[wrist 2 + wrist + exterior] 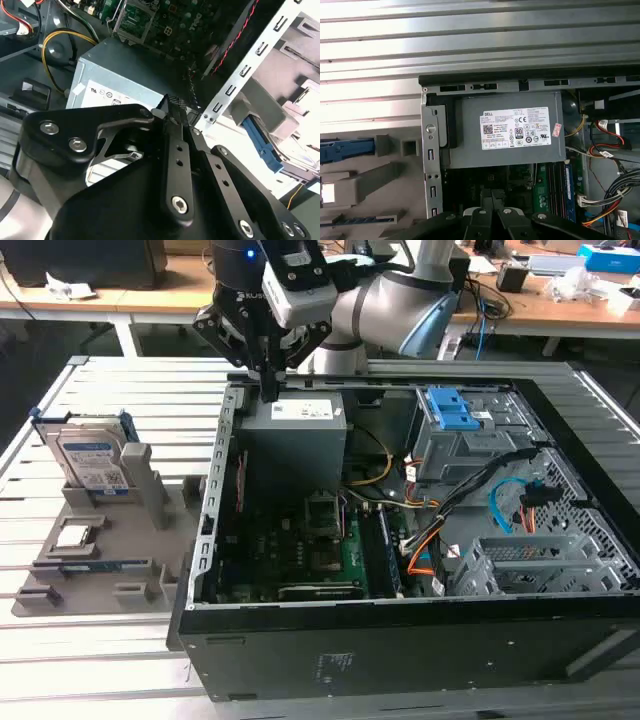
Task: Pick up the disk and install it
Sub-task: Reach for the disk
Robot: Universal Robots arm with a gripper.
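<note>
- The open computer case [400, 660] fills the centre and right.
- The gripper [270, 392] hangs over its grey power-supply box [295, 440], jaws pinched together, empty.
- The disk [92, 458] stands on edge at the exterior view's left, well apart from the jaws.

In the exterior view we find the gripper [270, 388] close over the power-supply box [297, 435]. The case wall [213, 500] rises between it and the disk [93, 462], which stands at the exterior view's left with open room above.

Matt black metal gripper [270, 390], grey sheet-metal power supply [295, 445], blue plastic-framed disk [92, 462]
</note>
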